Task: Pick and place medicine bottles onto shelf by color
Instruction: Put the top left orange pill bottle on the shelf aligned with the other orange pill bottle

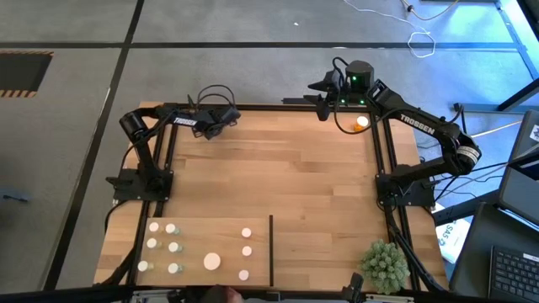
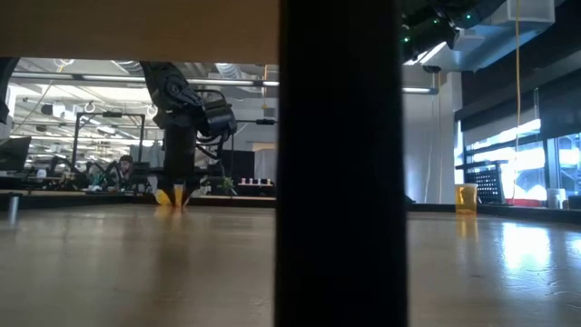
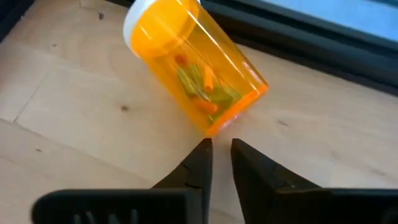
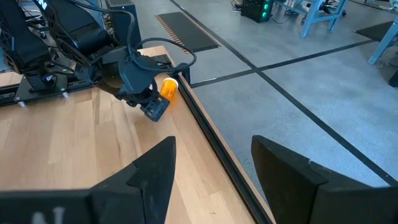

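An orange medicine bottle (image 3: 193, 68) with a white cap lies tilted on its side on the tabletop by the far edge; it also shows in the right wrist view (image 4: 169, 87). My left gripper (image 3: 221, 146) is shut but for a narrow gap, right at the bottle's base. My right gripper (image 4: 214, 168) is open and empty above the far edge (image 1: 324, 93). A second orange bottle (image 1: 362, 122) stands near the far right corner. The shelf (image 1: 210, 227) at the near left carries several white-capped bottles (image 1: 173, 248) left of its dark divider (image 1: 271, 251). My left gripper's fingertips (image 3: 205, 149) stand right at the rim of the bottle's base (image 3: 214, 127), coming at it slanting from above. I cannot tell whether they touch it. The bottle rests on the table with its side down.
A spiky green plant ball (image 1: 386, 265) sits at the near right corner. Black frame rails (image 1: 381, 160) run along the table's sides and far edge. In the low view the shelf divider (image 2: 340, 163) blocks the middle. The tabletop's middle (image 1: 286, 168) is bare wood.
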